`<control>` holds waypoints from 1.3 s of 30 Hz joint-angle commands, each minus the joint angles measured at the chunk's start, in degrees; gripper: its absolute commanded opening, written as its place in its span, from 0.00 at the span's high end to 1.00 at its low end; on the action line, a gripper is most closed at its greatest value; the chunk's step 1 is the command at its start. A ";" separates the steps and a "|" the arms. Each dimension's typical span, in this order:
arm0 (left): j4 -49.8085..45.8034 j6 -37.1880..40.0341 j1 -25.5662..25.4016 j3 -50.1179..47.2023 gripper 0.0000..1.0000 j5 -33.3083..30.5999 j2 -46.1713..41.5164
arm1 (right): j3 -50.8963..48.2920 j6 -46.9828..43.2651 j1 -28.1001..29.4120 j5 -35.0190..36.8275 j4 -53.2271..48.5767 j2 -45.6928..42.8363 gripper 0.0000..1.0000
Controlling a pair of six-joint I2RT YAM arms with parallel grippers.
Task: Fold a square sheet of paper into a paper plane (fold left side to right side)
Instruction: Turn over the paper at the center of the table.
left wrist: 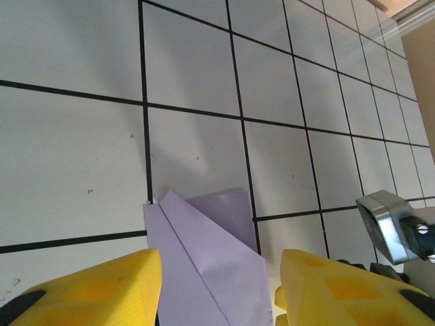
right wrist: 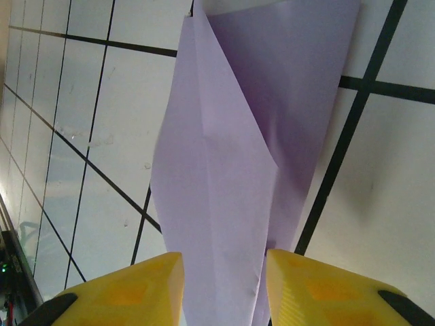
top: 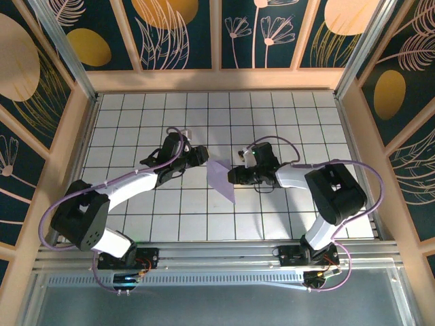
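**A:** Where does the paper plane (top: pixel 223 180) lie?
**B:** Mid-surface (top: pixel 285 129); it looks thin, light and floppy, so it is probably best pinched along a folded edge.
**A:** And what holds it?
**B:** Nothing; the left gripper (left wrist: pixel 216 288) stands parted above the table off one corner, and the right gripper (right wrist: pixel 224 285) stands parted low at the right edge.

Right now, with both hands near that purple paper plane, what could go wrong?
The right hand is low at the paper plane's edge and the left hand is higher up beside it, both with jaws apart. Closing unevenly could crumple its folded layers or drag it across the table. The plane's flaps look slightly raised rather than pressed flat, so the folds may spring open. The hands sit close on either side of it, so they might bump.
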 commanded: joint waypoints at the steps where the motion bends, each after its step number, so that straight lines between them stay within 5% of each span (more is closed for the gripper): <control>1: 0.21 0.14 0.33 0.20 0.50 -1.47 -1.46 | 1.56 -0.84 0.72 -1.08 2.05 1.36 0.63; 18: -0.66 0.54 0.37 0.49 0.50 -1.44 -1.29 | 2.77 -0.97 1.03 -0.07 1.43 3.54 0.65; 27: -0.51 0.15 0.32 -0.12 0.49 -1.78 -2.36 | 3.30 -0.63 1.03 -1.17 2.04 4.87 0.75; 33: 0.40 -1.08 0.83 -0.91 0.41 -1.82 -5.81 | 3.09 0.21 1.03 -1.97 2.97 2.29 0.99; 39: 8.70 -6.34 4.94 -5.71 0.32 5.21 -12.33 | 1.75 1.42 -1.07 -3.11 4.81 -8.03 1.00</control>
